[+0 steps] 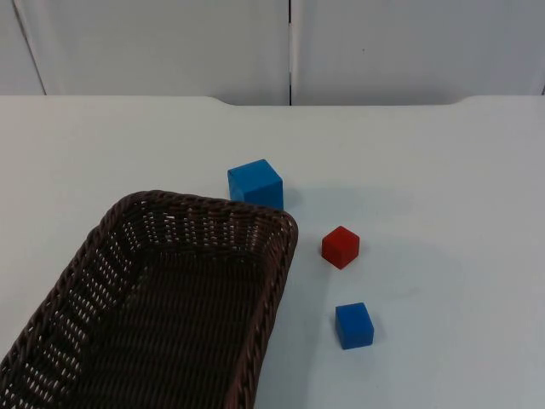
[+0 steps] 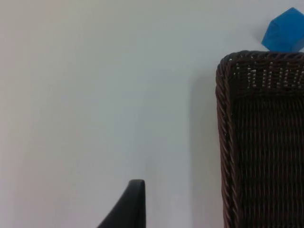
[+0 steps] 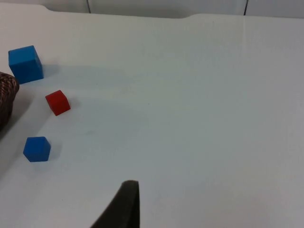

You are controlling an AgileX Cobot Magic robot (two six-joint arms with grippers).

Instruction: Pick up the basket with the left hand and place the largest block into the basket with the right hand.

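Observation:
A dark brown woven basket (image 1: 204,206) rests on the white table at the front left, empty inside. Just behind its far right corner stands the largest block, a blue cube (image 1: 255,183), close to the rim. To the basket's right lie a small red cube (image 1: 341,246) and, nearer the front, a small blue cube (image 1: 353,325). My left gripper (image 2: 135,202) hovers over bare table beside the basket's long wall (image 2: 228,142), with the big blue cube (image 2: 285,31) beyond. My right gripper (image 3: 126,204) hangs well away from the big blue cube (image 3: 25,64), red cube (image 3: 58,102) and small blue cube (image 3: 37,148).
The grey partition wall (image 1: 289,51) closes off the table at the back. Open white table (image 1: 443,187) stretches right of the blocks and behind the basket. A bit of the basket's corner (image 3: 7,92) sits beside the blocks in the right wrist view.

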